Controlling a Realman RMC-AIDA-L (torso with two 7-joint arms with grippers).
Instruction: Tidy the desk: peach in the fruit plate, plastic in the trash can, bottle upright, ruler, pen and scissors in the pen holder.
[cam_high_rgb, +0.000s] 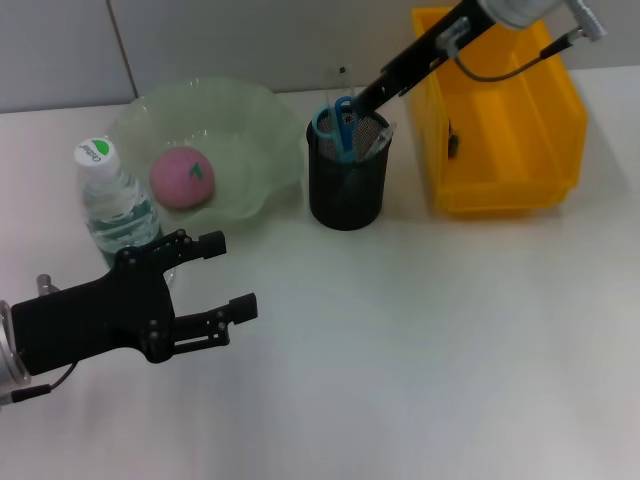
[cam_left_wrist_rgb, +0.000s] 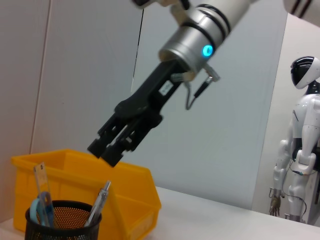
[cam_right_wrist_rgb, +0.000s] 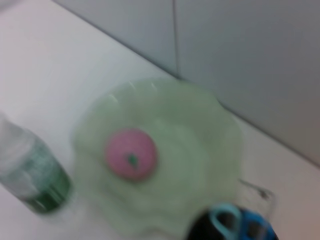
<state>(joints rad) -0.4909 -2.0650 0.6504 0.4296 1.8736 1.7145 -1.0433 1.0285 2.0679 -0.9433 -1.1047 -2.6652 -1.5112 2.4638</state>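
- white desk carries everything we log.
- yellow bin beside mesh pen holder.
- peach in green fruit plate; bottle upright.
- left gripper released, near bottle.
- right gripper above holder, fingers apart, empty.
- scissors, ruler, pen in holder.

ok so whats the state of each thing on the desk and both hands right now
peach: in the fruit plate
bottle: upright, cap on
scissors: in the pen holder, handles up
ruler: standing in the pen holder
pen: standing in the pen holder
yellow bin: upright; contents unclear
left hand: open, empty, beside the bottle
right hand: partly open, empty, above the pen holder
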